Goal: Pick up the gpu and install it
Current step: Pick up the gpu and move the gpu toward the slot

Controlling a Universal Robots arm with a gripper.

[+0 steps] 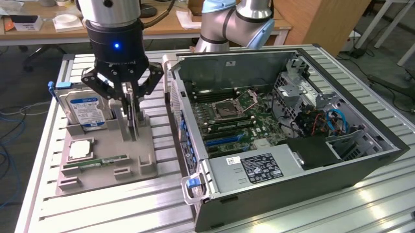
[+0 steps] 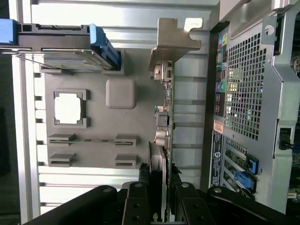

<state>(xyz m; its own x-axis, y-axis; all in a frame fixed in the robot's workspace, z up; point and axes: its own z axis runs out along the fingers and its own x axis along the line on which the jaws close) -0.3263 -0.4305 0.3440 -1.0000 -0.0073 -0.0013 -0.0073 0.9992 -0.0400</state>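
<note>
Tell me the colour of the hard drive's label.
The label is blue with white; the exterior view shows it best.

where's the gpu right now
The gpu stands on edge in the grey parts holder at the exterior view's left, between the hard drive and the open computer case, gripped by the fingers.

I log table [image 1: 97, 213] as ribbed bare aluminium with a bright sheen. Tray [image 2: 136, 122] is grey plastic, matt, smooth. Case [image 2: 243, 84] is bare sheet metal, perforated, dull shine. Gpu [image 2: 167, 117] is a green board; its bracket [image 2: 174, 40] is plain grey metal. Drive [image 1: 84, 109] has a glossy blue label. Gripper [image 1: 131, 99] is matt black. Desk [image 1: 311, 19] is wood.
</note>
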